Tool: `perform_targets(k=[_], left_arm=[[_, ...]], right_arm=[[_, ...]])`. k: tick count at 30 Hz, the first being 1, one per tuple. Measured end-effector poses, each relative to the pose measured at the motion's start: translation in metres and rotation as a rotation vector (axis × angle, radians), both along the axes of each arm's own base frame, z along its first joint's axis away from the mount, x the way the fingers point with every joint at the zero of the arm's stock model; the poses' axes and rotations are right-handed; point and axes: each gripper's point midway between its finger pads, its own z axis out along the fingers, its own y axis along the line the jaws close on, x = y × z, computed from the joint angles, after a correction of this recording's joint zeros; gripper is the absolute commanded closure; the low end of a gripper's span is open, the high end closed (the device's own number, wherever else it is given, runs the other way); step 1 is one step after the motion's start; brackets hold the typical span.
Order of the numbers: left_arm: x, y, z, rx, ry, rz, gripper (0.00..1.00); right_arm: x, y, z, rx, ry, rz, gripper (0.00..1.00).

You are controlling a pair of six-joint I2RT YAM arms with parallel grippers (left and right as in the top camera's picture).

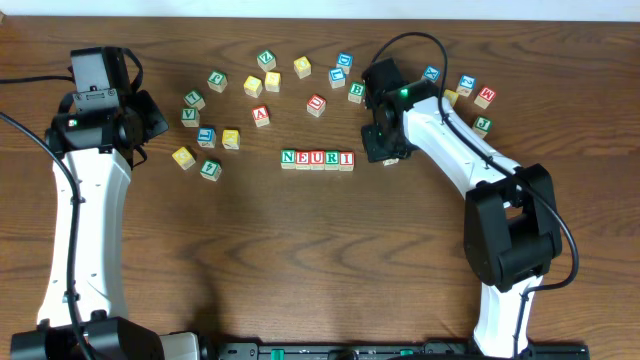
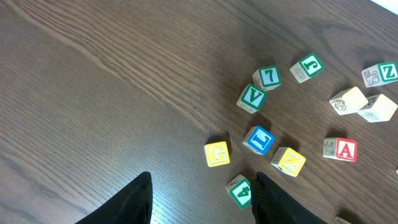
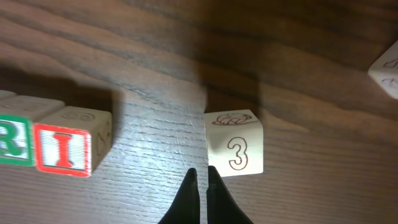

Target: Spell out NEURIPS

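- R gripper (image 3: 202,186): fingers pinched together, gripping nothing; pale wooden cube marked 3 (image 3: 235,144) sitting just ahead of tips.
- To fingers' left: wooden NEURI cube row (image 1: 317,159) lying straight.
- L gripper (image 2: 202,202) hanging spread, empty.
- I'm worrying: sideways nudge could skid 3-cube into row, twisting I.

right wrist view's edges crop the r cube (image 3: 12,142) and a pale cube (image 3: 386,72).

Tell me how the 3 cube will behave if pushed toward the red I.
The 3 cube sits flat, so it should slide, not roll. It looks like rigid wood, likely light. An off-centre push from the right gripper may twist it.
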Motion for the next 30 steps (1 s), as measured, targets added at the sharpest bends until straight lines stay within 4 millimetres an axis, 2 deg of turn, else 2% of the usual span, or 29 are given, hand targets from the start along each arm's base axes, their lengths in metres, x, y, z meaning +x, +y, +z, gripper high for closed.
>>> perform_targets(k=[8, 30], left_arm=[[0.0, 0.0, 0.0, 0.0, 0.0, 0.0, 0.5], [0.0, 0.0, 0.0, 0.0, 0.0, 0.0, 0.5]], right_arm=[[-0.004, -0.002, -0.013, 0.001, 0.003, -0.009, 0.99], [-0.003, 0.001, -0.021, 0.016, -0.01, -0.012, 0.99]])
